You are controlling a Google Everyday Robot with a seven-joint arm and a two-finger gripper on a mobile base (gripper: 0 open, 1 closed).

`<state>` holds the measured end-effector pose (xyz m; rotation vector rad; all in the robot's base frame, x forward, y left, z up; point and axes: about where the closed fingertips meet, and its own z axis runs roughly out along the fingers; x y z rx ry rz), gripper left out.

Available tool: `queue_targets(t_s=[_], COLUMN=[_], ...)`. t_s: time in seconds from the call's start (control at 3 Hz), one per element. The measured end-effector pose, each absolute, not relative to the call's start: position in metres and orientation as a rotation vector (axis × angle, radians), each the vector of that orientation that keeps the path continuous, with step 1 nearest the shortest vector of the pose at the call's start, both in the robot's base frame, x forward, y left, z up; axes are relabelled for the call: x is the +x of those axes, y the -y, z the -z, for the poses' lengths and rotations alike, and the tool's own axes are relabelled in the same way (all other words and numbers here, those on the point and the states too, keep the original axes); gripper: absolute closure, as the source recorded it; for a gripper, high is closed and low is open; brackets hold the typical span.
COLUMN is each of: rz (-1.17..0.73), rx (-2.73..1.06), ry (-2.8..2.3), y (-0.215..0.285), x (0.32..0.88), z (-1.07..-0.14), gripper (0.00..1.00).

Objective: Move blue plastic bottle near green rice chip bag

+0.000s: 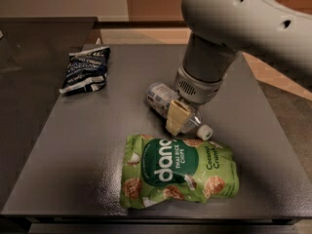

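Note:
The blue plastic bottle (160,97) lies on its side on the dark grey table (87,140), its white cap (204,132) pointing right and toward the front. My gripper (183,118) comes down from the upper right and is open over the bottle's middle. One cream fingertip (175,117) shows on the bottle's near side. The green rice chip bag (178,172) lies flat just in front of the bottle. The cap sits a small gap from the bag's top edge.
A small dark blue-black chip bag (87,68) lies at the table's back left. The table's front edge runs just below the green bag. My large grey arm (234,23) covers the upper right.

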<state>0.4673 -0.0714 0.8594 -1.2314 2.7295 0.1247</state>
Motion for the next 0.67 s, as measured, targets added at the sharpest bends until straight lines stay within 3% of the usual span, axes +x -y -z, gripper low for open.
queue_targets(t_s=[0.33, 0.67], rz=[-0.124, -0.124], rx=[-1.232, -1.232], ry=[-2.728, -2.728], y=[0.071, 0.0709], x=[0.4671, 0.4671], z=[-0.8591, -0.8591], gripper=[0.0, 0.0])
